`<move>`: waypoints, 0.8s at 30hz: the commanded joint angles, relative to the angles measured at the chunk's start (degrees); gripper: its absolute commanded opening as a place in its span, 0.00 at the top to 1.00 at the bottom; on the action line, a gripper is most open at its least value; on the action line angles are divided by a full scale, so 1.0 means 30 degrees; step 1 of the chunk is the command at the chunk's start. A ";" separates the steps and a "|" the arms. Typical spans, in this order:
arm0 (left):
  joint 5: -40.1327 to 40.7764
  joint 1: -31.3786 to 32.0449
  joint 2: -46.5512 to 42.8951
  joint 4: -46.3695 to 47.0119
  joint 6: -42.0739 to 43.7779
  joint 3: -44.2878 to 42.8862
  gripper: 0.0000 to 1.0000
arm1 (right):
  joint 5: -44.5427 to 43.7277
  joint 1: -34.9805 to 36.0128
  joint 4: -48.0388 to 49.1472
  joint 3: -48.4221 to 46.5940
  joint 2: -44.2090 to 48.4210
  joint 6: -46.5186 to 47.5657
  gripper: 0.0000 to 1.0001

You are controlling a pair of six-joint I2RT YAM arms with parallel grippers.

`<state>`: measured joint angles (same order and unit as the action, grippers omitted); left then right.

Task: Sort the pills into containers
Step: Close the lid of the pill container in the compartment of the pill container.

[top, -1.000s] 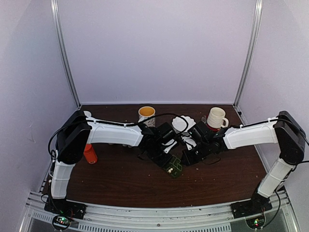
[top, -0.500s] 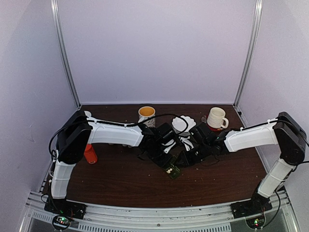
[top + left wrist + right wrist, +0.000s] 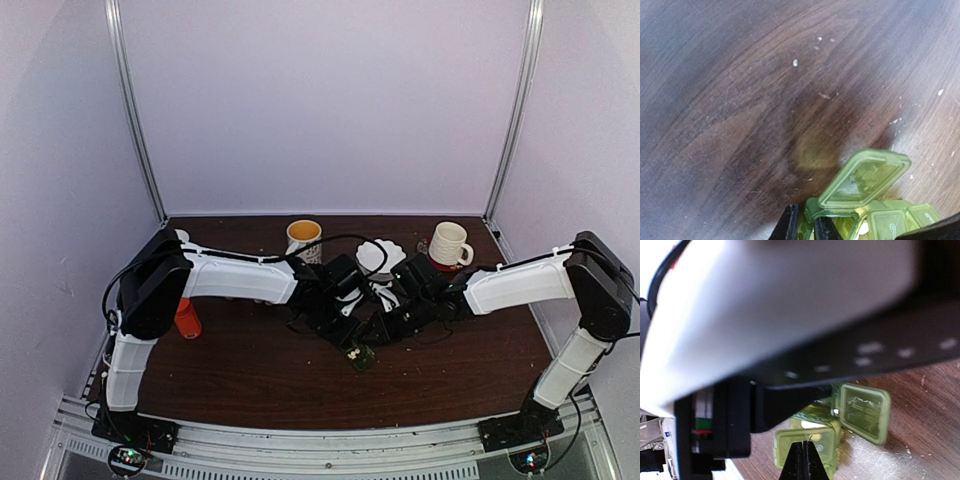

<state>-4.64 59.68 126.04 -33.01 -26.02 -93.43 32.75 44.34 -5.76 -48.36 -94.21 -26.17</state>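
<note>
Robot lab test cell, plain pale walls [image 3: 330, 100], aluminium frame posts [image 3: 135, 120], wooden table [image 3: 250, 375], two robot arms [image 3: 240, 278] on a metal rail [image 3: 320, 440]

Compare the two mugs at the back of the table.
The left mug is yellow inside, while the right mug is cream outside. The right mug shows its handle, which points right; the left mug's handle is not in view. A red thing shows at the right mug's rim, and nothing like it shows by the left mug. The left mug stands upright, mouth up; the right mug stands upside down, mouth down.
</note>
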 commanded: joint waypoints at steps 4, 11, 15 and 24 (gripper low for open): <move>-0.0899 -0.0351 -0.0518 0.2593 -0.1342 0.1205 0.79 | 0.0648 0.0100 0.0942 0.0431 0.0142 -0.1065 1.00; -0.1278 -0.0588 -0.1176 0.3632 -0.1947 0.2089 0.76 | 0.0655 0.0159 0.0675 0.0600 0.0044 -0.1212 1.00; -0.1212 -0.0620 -0.1451 0.3878 -0.2198 0.2315 0.76 | 0.0710 0.0221 0.0848 0.0834 0.0011 -0.1402 1.00; -0.0829 -0.0797 -0.2850 0.4381 -0.2528 0.3091 0.71 | 0.0691 0.0250 0.0970 0.0787 -0.0066 -0.1501 1.00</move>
<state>-7.90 58.08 121.49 -22.61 -32.56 -85.19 34.30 44.71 -3.29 -46.22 -94.21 -30.26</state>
